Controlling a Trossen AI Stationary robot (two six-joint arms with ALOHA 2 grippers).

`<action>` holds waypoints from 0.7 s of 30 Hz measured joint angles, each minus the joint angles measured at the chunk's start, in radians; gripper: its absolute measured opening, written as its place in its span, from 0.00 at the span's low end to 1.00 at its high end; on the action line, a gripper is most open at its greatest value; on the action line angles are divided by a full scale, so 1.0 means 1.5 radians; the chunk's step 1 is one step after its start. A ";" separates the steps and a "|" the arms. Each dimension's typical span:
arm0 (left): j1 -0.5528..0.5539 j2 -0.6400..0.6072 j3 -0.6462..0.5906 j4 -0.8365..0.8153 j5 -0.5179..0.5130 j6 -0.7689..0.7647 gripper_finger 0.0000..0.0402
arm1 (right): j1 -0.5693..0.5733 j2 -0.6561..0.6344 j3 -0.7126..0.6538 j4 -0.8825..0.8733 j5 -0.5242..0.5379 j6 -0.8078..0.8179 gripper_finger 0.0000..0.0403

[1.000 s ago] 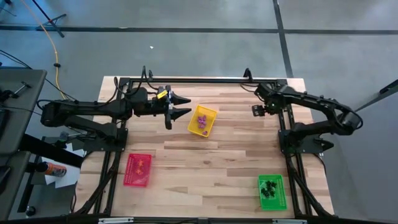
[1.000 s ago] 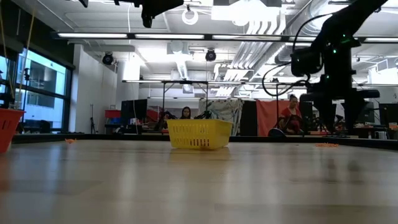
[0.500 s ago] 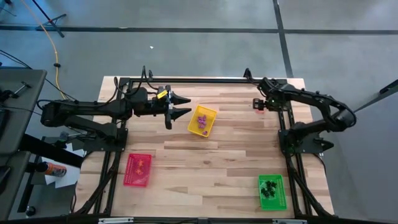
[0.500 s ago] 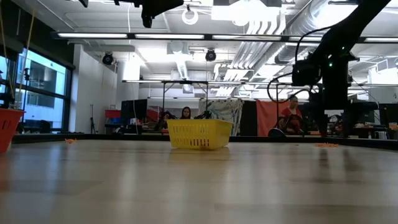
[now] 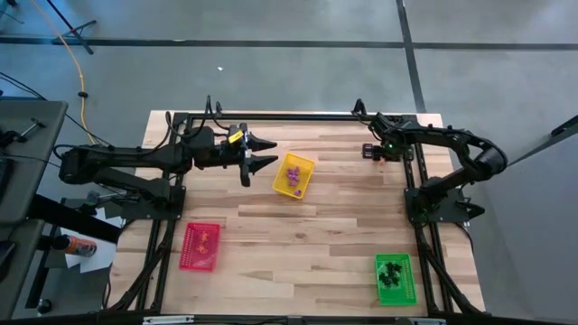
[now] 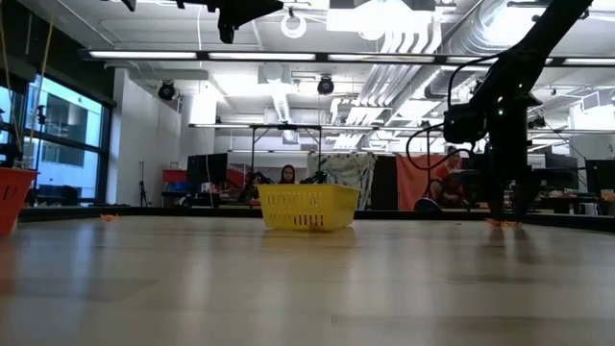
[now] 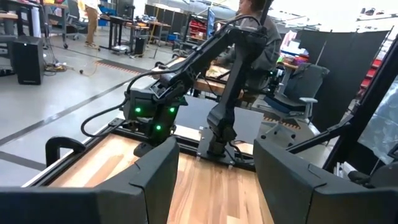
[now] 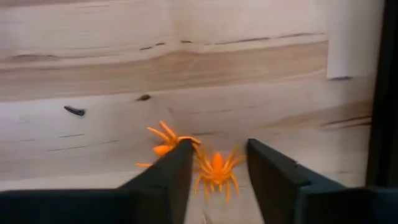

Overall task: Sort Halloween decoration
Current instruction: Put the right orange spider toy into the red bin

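My right gripper (image 8: 216, 167) stands low in the frame, fingers narrowed around one orange spider (image 8: 217, 168), its twin (image 8: 166, 142) just beside. My left gripper (image 5: 260, 153) waits wide by the yellow tray (image 5: 308, 162).

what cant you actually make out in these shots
- Right pincer around an orange spider: right wrist view doesn't show whether the fingers touch it.
- Second orange spider: partly behind a finger.
- Trinkets in the green tray and red tray: too small in the high view.
- Yellow tray: wall hides contents in the low view.
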 joint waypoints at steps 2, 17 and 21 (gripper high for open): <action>0.004 0.000 0.000 0.000 0.000 0.000 0.49 | 0.000 0.000 0.000 -0.001 0.002 -0.014 0.25; 0.034 0.000 0.000 -0.001 0.000 0.000 0.49 | 0.001 -0.099 -0.004 -0.025 -0.017 -0.103 0.01; 0.038 0.000 0.000 0.000 0.005 -0.001 0.49 | 0.001 -0.170 -0.004 -0.028 -0.033 -0.115 0.00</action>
